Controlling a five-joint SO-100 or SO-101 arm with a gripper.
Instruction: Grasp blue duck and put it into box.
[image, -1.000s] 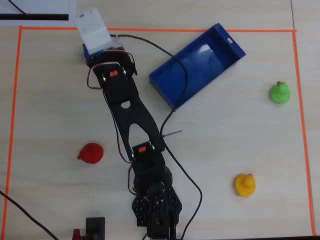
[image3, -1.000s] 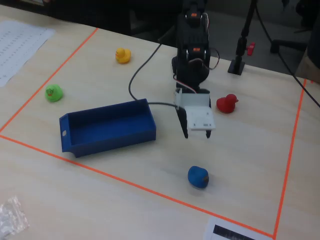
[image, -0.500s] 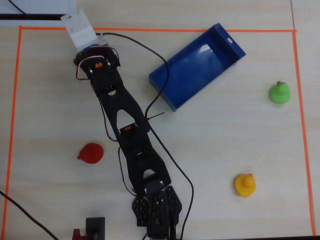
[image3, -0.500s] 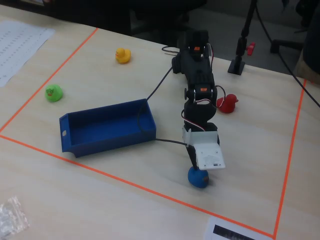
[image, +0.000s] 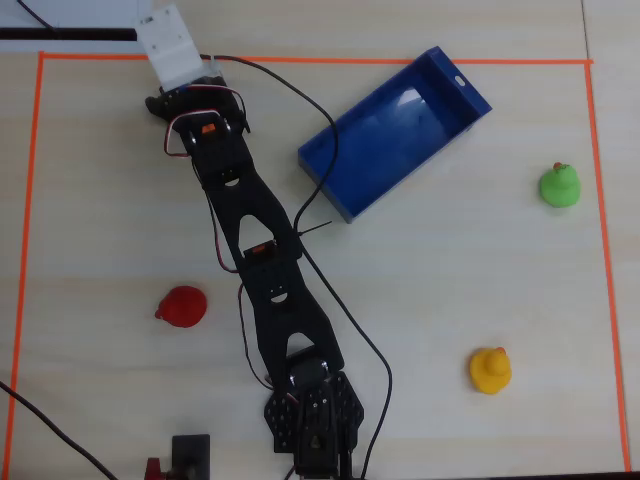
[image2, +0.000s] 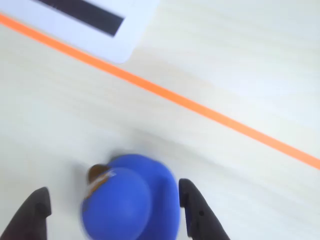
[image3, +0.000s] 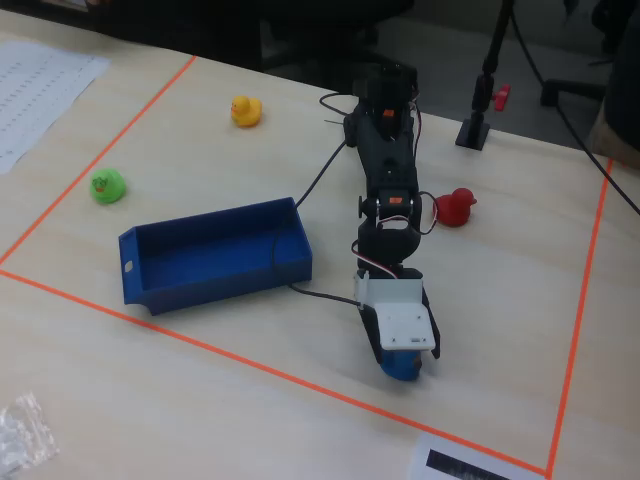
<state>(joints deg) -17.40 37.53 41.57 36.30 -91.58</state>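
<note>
The blue duck (image2: 132, 202) sits on the pale table between my two black fingers in the wrist view. My gripper (image2: 115, 189) is open around it: the right finger (image2: 197, 210) is close against the duck, and the left finger (image2: 35, 215) stands apart with a gap. In the fixed view the duck (image3: 402, 368) peeks out under the white wrist mount (image: 172, 40), near the front orange tape line. In the overhead view the duck is hidden under the gripper. The dark-blue box (image: 395, 135) lies to the right of the arm in the overhead view; it also shows in the fixed view (image3: 215, 255).
A red duck (image: 182, 305), a yellow duck (image: 490, 370) and a green duck (image: 560, 185) stand on the table. Orange tape (image2: 200, 107) borders the work area. A white sheet with a black bar (image2: 85, 20) lies beyond the tape. A black cable runs past the box.
</note>
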